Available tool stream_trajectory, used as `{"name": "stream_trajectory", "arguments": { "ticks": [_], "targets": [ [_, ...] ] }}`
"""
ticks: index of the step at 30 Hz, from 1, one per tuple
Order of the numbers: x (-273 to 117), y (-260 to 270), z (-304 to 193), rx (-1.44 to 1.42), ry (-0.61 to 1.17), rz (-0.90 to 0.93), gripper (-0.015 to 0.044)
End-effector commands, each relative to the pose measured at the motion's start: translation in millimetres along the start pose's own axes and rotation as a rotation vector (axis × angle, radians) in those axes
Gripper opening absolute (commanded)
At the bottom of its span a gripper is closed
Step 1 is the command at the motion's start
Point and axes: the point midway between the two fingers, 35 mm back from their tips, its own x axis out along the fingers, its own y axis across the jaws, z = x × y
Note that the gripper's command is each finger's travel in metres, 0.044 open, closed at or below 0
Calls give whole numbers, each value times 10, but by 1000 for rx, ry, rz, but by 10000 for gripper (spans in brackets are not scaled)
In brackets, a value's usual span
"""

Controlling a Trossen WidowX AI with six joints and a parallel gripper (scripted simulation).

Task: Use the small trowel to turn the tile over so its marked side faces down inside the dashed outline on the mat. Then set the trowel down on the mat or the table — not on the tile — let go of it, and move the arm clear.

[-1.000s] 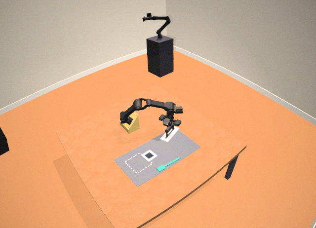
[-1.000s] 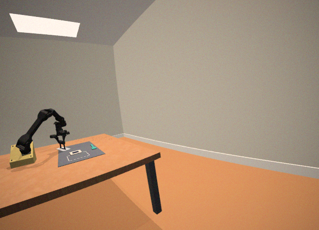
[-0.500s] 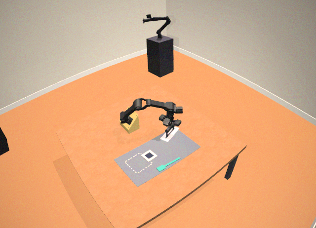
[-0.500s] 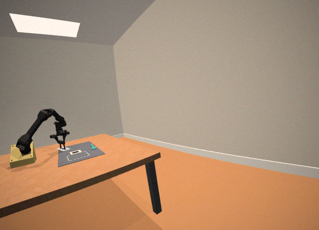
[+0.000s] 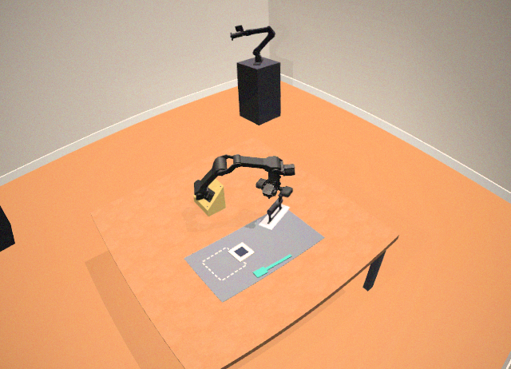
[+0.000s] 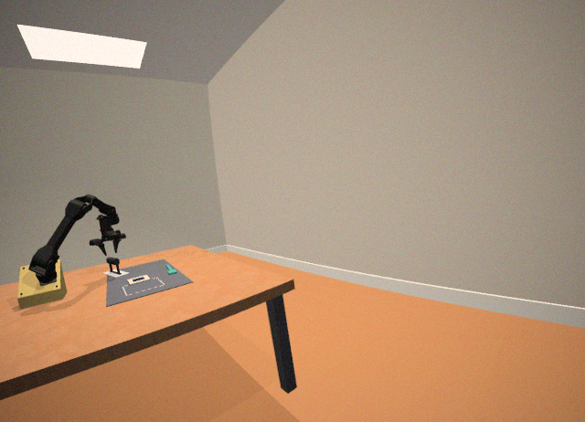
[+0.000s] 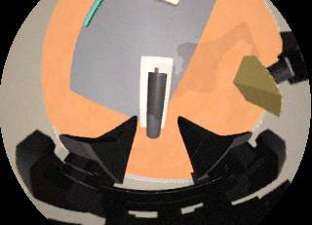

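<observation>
My gripper (image 5: 275, 197) (image 6: 110, 254) (image 7: 158, 119) is open and empty, above the black bridge handle (image 5: 274, 212) (image 6: 112, 260) (image 7: 156, 98) of a flat white plate tool. Its plate (image 5: 265, 224) (image 7: 146, 64) lies flat across the mat's back edge. A teal flat-bladed tool (image 5: 259, 271) (image 6: 171, 270) (image 7: 95, 10) lies near the mat's far long edge from the arm base. The tile (image 5: 241, 251) (image 6: 138, 279), white with a dark square facing up, lies on the mat beside the dashed outline (image 5: 223, 279), overlapping its edge. I cannot tell which tool is the trowel.
The grey mat (image 5: 288, 233) (image 6: 113, 297) (image 7: 122, 50) lies on the orange table. The yellow arm base (image 5: 216, 204) (image 6: 42, 295) (image 7: 258, 84) stands at the side. A second arm on a dark pedestal (image 5: 259, 93) stands away from the table.
</observation>
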Motion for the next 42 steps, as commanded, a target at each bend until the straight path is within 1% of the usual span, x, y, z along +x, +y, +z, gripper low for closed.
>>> {"name": "stream_trajectory", "arguments": {
  "ticks": [1, 9, 26, 35, 38, 42],
  "targets": [
    [-83, 0, -2, 0, 0, 1, 300],
    [-94, 9, -16, -48, 4, 16, 300],
    [22, 89, -149, -559, -13, 185, 300],
    [63, 87, -198, -773, -45, 243, 300],
    [90, 105, -188, -846, -12, 224, 300],
    [110, 105, -221, -967, -39, 265, 300]
  ]
}}
